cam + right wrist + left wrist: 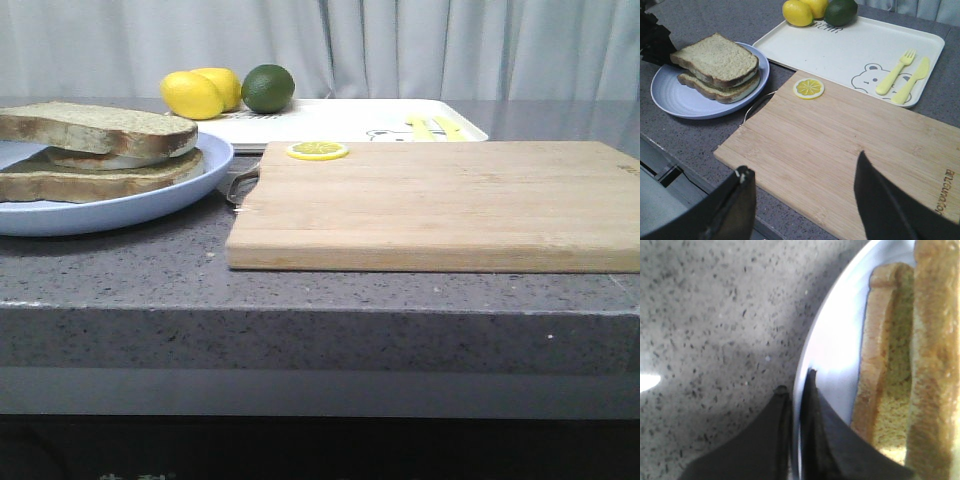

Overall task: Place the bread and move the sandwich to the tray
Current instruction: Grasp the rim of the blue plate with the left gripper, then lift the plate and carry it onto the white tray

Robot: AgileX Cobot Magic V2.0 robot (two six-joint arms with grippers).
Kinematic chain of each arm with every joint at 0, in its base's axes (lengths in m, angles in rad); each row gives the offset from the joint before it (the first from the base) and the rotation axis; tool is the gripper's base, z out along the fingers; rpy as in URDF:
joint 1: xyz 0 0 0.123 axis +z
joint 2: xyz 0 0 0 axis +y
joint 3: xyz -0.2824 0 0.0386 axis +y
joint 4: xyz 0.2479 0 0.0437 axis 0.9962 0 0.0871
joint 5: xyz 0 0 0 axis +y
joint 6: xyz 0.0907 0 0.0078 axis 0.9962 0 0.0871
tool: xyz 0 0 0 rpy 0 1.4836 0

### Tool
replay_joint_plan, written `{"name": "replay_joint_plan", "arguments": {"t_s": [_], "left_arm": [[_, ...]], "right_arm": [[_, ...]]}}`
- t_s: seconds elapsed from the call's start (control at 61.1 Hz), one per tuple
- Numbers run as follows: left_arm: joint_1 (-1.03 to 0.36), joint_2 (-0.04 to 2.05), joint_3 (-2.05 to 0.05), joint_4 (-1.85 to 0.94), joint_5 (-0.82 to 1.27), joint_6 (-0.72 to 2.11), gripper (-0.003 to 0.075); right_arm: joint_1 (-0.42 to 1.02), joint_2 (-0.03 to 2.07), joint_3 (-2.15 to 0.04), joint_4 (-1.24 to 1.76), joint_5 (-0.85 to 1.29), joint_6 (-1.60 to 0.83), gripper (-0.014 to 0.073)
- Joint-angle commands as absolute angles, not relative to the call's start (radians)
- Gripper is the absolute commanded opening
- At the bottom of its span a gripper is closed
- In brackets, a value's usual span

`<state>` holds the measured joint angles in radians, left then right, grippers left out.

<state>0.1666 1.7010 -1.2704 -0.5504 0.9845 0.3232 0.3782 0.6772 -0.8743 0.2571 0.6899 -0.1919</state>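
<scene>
The sandwich [95, 150], two brown-crusted slices with a white egg filling, lies on a round light-blue plate [150, 205] at the left. The thick greenish-tan bread [715, 57] is its top slice. My left gripper [796, 381] is shut on the plate's rim [840, 340], one finger on each side, beside the sandwich [900, 365]. My right gripper [801, 164] is open and empty above the near edge of the wooden board [840, 135]. The white tray [840, 50] lies behind the board. Neither gripper shows in the front view.
The wooden board [440, 200] fills the middle and right, with a lemon slice [318, 151] at its far left corner. The tray [330, 120] holds two lemons [192, 95], a lime [268, 88] and a yellow fork [895, 72] and knife [910, 80].
</scene>
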Motion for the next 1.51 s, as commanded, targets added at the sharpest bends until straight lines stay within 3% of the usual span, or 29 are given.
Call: {"name": "replay_joint_plan", "arguments": {"t_s": [0.0,0.54,1.081,1.49], "left_arm": [[0.168,1.663,-1.301,-0.574,0.952,0.326,-0.002],[0.053,1.687,-1.562,-0.722,0.991,0.373,-0.002],[-0.001,2.079,-2.066,-0.842,1.062,0.048,-0.002],[-0.001,2.214,-2.17,-0.847,1.081,-0.026,-0.0015]], "right_arm": [[0.372,0.677,-0.899,0.262,0.622,-0.19,0.0456],[0.372,0.677,-0.899,0.262,0.622,-0.19,0.0456],[0.372,0.677,-0.899,0.262,0.622,-0.19,0.0456],[0.372,0.677,-0.899,0.262,0.622,-0.19,0.0456]]}}
